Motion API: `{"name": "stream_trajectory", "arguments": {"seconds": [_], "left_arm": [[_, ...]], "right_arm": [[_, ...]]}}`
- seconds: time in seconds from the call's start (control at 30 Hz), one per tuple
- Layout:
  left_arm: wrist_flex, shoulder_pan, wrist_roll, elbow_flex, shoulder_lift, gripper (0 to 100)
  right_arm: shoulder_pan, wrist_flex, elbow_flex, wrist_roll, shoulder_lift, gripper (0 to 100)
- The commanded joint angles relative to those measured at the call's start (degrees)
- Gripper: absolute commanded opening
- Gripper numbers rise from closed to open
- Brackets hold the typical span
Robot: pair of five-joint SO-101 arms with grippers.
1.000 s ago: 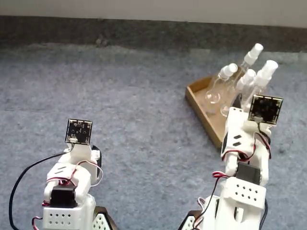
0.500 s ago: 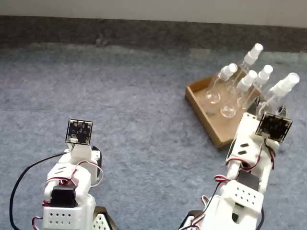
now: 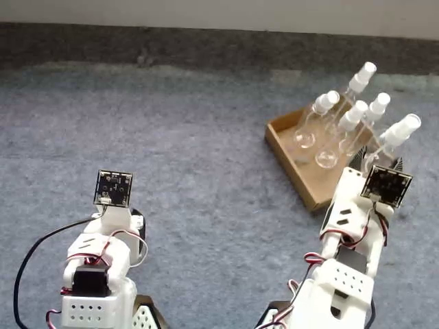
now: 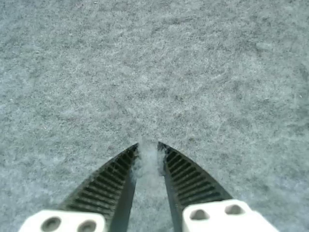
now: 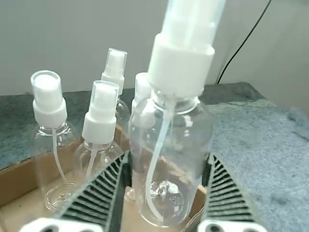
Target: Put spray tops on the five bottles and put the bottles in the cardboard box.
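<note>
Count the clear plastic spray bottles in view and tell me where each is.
5. Four clear plastic spray bottles stand in the brown cardboard box. The fifth is clamped in the right gripper at the box's edge. None seems hidden.

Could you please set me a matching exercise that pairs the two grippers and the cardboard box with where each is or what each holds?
Things:
1. left gripper
2. right gripper
3. brown cardboard box

Places and states:
A. holds four standing clear plastic spray bottles
B. hangs over bare grey carpet
C. shut on a clear plastic bottle with a white spray top

Pairs: 1-B, 2-C, 3-A.
</note>
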Motion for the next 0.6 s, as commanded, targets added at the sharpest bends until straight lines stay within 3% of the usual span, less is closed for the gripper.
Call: {"name": "stream_trajectory", "arguments": {"seconds": [0.0, 0.2, 0.4, 0.57], "left_arm": [[-0.8, 0.2, -0.5, -0.2, -0.7, 1], [-1.0, 0.2, -0.5, -0.2, -0.7, 1], [-1.0, 0.2, -0.5, -0.2, -0.7, 1], [-1.1, 0.2, -0.5, -0.2, -0.7, 1]], "right_arm": [[1.0, -1.4, -8.0, -0.6, 6.5, 12.7], [2.9, -2.2, -14.9, -0.7, 19.2, 12.7], [2.7, -16.0, -15.3, -0.7, 26.2, 12.7], [2.7, -18.2, -15.3, -0.7, 32.1, 12.7]]}}
